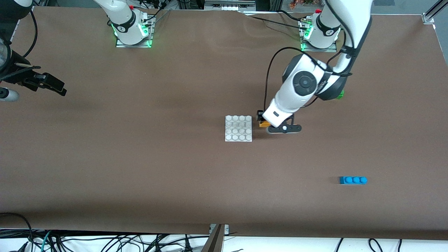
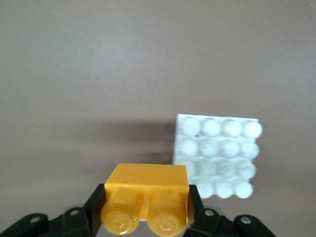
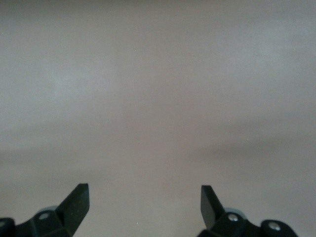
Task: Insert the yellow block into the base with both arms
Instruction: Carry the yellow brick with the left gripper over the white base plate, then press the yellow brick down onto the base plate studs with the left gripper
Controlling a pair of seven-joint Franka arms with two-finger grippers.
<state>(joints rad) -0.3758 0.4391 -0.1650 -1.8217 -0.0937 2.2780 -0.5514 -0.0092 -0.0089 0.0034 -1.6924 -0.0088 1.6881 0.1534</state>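
The yellow block is gripped between the fingers of my left gripper, well above the table beside the base, on the side toward the left arm's end. In the left wrist view the black fingers press both ends of the yellow block, with its two studs facing the camera. The white studded base lies just past it, apart from it. My right gripper waits open and empty at the right arm's end of the table. The right wrist view shows its gripper over bare table.
A blue three-stud brick lies nearer the front camera toward the left arm's end. A green brick is mostly hidden by the left arm's elbow. The arm bases stand along the table's top edge.
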